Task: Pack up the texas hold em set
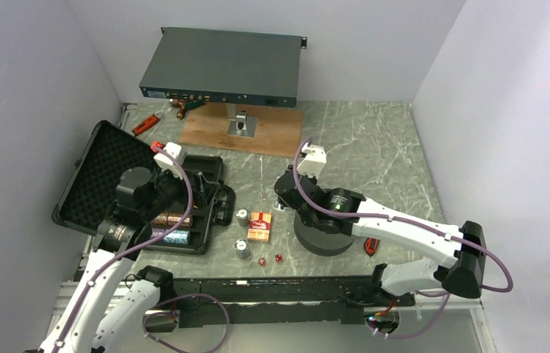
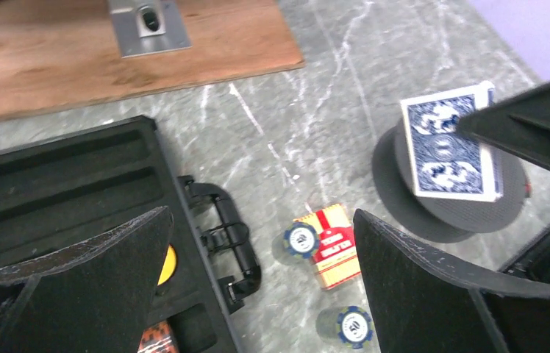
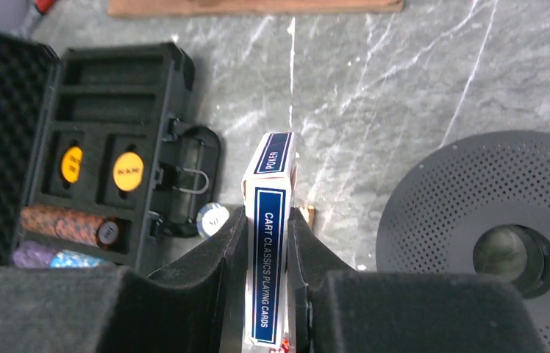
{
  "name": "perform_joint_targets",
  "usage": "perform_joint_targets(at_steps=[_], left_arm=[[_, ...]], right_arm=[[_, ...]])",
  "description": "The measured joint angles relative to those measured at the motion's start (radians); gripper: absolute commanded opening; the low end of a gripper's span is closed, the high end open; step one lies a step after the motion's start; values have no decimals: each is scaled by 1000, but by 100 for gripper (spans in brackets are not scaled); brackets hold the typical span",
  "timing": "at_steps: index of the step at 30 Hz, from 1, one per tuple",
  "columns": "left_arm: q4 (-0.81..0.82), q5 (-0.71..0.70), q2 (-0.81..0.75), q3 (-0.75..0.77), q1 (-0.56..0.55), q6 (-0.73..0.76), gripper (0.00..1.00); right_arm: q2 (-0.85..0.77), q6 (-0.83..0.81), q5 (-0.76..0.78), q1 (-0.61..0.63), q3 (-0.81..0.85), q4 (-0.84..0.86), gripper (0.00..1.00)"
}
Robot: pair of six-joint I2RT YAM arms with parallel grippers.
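The black briefcase [image 1: 209, 168] lies open at the left, its foam-lined lid [image 1: 103, 176] folded back. Yellow discs [image 3: 128, 170] and chip stacks [image 3: 66, 224] sit in its tray. On the table beside the case handle [image 2: 228, 235] lie a red card deck box [image 1: 259, 226], two chip stacks [image 1: 243, 217] [image 1: 243, 248] and two red dice [image 1: 262, 262]. My left gripper [image 2: 257, 294] hovers open over the tray's right edge, nothing between its fingers. My right gripper [image 3: 267, 220] is shut on a blue card deck box [image 3: 268, 243], held on edge above the table.
A thick dark grey foam ring [image 1: 323, 235] lies under my right arm. A wooden board [image 1: 243, 129] with a metal bracket and a flat grey rack-mount box [image 1: 224, 66] stand at the back. Red-handled tools [image 1: 145, 123] lie at the back left.
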Motion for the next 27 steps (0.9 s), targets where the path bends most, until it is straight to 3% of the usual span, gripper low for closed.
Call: perform_joint_targets(at_steps=[16,27], left_arm=[[112,408,65,45,-2,-64,99],[280,443,126,29,-140,-180,100]], right_arm=[[-219,-45,18,0,-161,252,0],[-302,-119,28,0,-259,434,0]])
